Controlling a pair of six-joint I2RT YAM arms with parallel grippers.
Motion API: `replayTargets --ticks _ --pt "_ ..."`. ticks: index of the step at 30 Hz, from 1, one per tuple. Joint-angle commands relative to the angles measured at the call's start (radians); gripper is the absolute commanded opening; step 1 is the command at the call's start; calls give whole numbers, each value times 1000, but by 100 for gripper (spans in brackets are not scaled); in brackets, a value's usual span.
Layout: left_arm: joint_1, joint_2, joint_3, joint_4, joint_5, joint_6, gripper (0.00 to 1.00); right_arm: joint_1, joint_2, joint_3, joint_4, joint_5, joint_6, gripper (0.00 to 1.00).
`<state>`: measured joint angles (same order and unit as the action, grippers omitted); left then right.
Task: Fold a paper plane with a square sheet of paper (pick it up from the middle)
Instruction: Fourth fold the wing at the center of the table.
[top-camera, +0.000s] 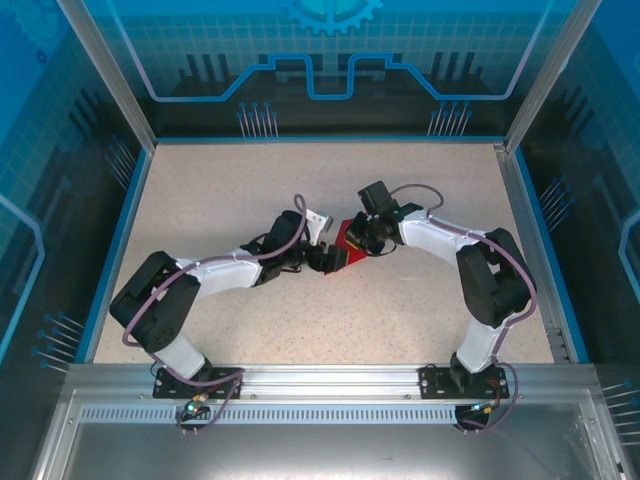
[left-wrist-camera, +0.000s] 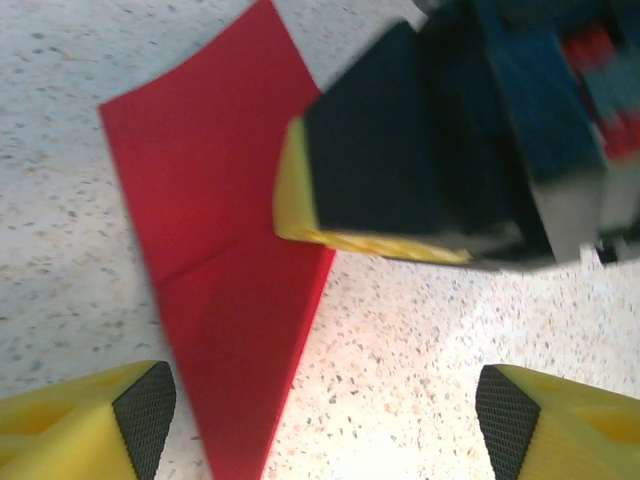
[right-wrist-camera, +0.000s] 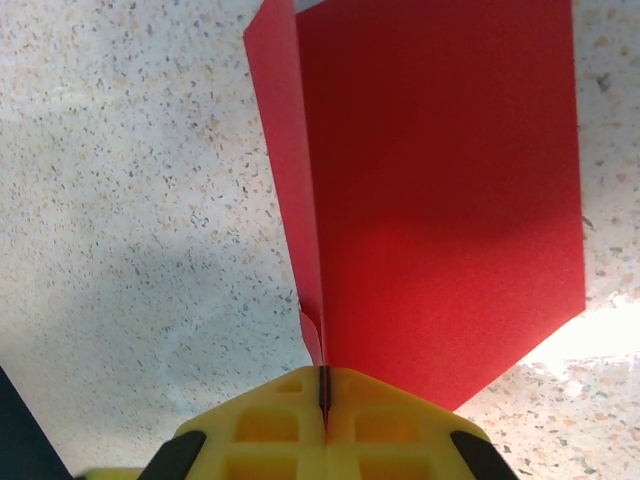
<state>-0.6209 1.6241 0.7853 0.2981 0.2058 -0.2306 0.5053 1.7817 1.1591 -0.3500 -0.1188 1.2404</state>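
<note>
Right end effector (right-wrist-camera: 322, 398) pinches thin red folded paper sheet (right-wrist-camera: 440, 200); left end effector (left-wrist-camera: 322, 415) spread. Risk: tug could tear/unfold it.

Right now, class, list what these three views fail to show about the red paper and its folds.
- Top view: red paper mostly hidden beneath left gripper and right gripper; folds too small.
- Left wrist: blurred right gripper covers part of its right edge.
- Right wrist: far edge cut off by frame top.
</note>
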Motion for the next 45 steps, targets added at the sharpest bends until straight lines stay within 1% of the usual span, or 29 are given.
replayTargets --ticks 1,3,4,8,14,22,24,35,43,44,45 --pt "0 33 -51 172 -35 123 79 -3 31 -1 -27 -39 77 0" --pt "1 63 -55 207 -33 135 70 -10 39 3 -40 -54 94 0" --pt "1 74 -63 230 -32 132 68 -12 41 5 -47 -60 100 0" --pt "0 107 -97 329 -6 144 63 -25 43 11 -68 -81 130 0" --pt "1 133 -132 395 -26 177 57 -34 31 29 -98 -84 165 0" --pt "1 178 -111 392 25 197 52 -33 40 85 -161 -78 165 0" --pt "1 187 -103 391 30 197 48 -32 47 95 -172 -79 165 0" --pt "0 221 -63 391 34 174 33 -22 81 132 -199 -99 162 0" --pt "0 235 -69 398 39 161 17 -29 89 142 -202 -115 141 0" --pt "0 236 -73 398 41 156 16 -32 88 143 -190 -126 119 3" --pt "0 237 -75 399 46 150 15 -39 88 145 -185 -133 100 11"
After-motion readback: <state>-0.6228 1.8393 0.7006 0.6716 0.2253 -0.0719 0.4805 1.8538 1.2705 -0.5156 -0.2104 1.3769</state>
